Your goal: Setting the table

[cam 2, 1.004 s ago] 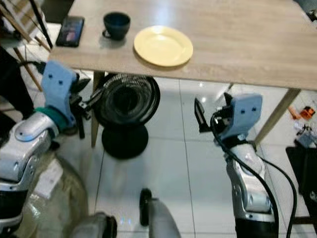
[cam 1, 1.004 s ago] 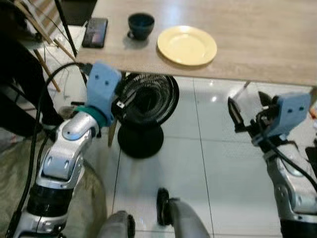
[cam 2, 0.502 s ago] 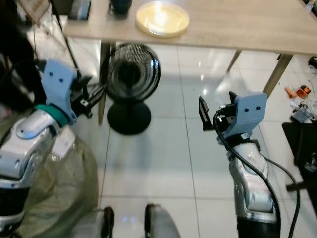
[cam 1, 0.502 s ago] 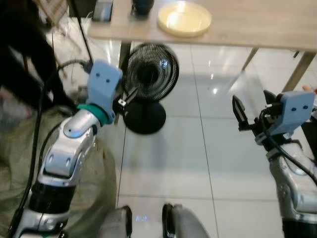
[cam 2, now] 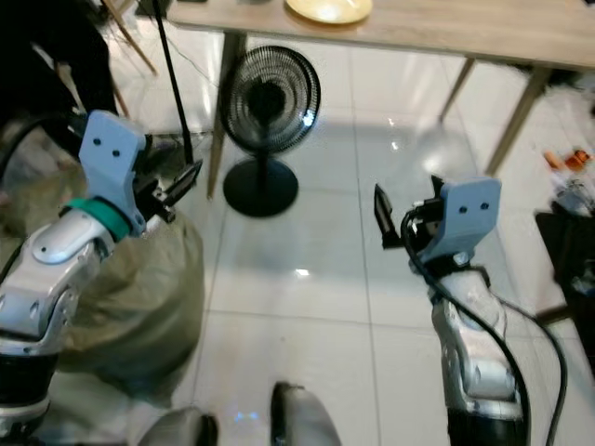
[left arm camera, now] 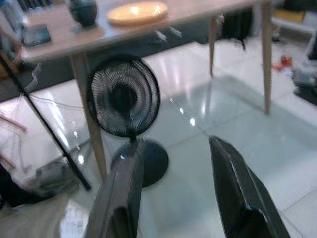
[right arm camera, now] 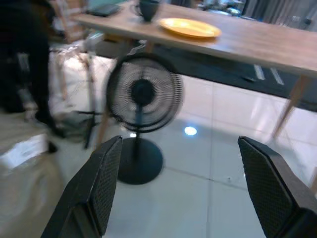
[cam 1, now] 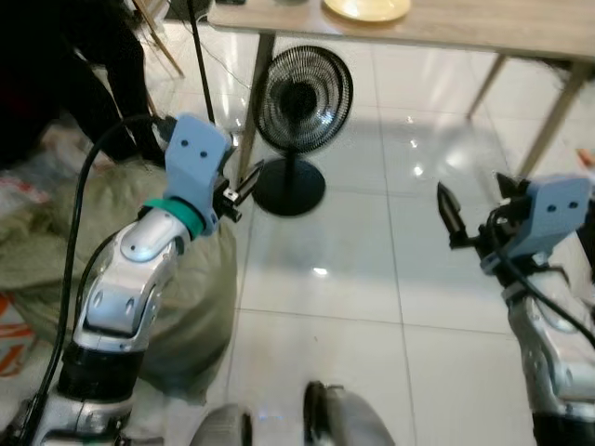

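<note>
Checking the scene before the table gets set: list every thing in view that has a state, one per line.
Left gripper: fingers open, holding nothing.
Right gripper: fingers open, holding nothing.
Yellow plate: lying flat on the table, nothing on it.
Dark cup: upright beside the plate.
Phone: flat on the table.
Black fan: upright on the floor.

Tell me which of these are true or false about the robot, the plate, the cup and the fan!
1. The round yellow plate lies on the wooden table. True.
2. The black pedestal fan stands on the table. False: it stands on the tiled floor, beside a table leg.
3. The left gripper holds the dark cup. False: it is open and empty; the cup sits on the table.
4. The right gripper is open. True.
</note>
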Tool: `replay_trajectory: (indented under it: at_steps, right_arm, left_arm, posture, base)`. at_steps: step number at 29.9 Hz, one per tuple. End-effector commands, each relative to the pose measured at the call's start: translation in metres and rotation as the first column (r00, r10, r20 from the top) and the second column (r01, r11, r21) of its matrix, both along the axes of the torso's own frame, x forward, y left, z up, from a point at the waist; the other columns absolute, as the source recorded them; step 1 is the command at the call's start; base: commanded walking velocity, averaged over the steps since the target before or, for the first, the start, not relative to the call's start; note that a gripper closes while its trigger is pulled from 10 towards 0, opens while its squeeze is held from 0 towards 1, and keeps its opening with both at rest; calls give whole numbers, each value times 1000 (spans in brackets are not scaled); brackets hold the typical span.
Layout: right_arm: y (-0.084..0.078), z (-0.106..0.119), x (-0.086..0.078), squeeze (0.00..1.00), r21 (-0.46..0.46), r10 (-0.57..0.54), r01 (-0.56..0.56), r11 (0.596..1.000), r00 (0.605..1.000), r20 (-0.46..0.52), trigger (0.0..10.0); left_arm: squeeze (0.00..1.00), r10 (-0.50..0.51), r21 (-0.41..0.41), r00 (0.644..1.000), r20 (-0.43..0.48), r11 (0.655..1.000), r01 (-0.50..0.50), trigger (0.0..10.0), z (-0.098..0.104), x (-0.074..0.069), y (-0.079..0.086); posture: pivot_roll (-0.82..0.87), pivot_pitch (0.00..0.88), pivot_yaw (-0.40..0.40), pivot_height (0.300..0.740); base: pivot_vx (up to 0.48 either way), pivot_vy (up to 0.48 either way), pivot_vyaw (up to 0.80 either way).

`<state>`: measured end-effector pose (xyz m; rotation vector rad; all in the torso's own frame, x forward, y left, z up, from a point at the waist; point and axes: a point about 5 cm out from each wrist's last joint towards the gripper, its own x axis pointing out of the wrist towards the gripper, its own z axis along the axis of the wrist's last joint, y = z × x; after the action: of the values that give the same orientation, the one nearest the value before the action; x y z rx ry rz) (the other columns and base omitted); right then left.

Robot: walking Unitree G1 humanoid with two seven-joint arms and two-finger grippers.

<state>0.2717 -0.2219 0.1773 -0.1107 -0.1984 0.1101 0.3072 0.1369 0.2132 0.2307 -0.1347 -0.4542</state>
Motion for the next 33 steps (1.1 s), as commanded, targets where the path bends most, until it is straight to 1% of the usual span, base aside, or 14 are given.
replay_trajectory:
  at_steps: [1, 33]
  right_arm:
    - [-2, -1, -1, 0, -2, -2, 2, 1000, 1000, -7, 10000]
    - [-4, -2, -1, 0, -6, -2, 2, 1000, 1000, -12, 10000]
  left_arm:
    - [0, -5, -1, 1000, -7, 1000, 5, 10000, -2, -1, -1]
    - [0, -16, -9, 1000, -5, 1000, 16, 10000, -3, 0, -5]
  posture:
    - [2, 94, 28, 740]
    - [-4, 85, 24, 740]
  base:
    - [-401, 0, 0]
    - [-381, 0, 0]
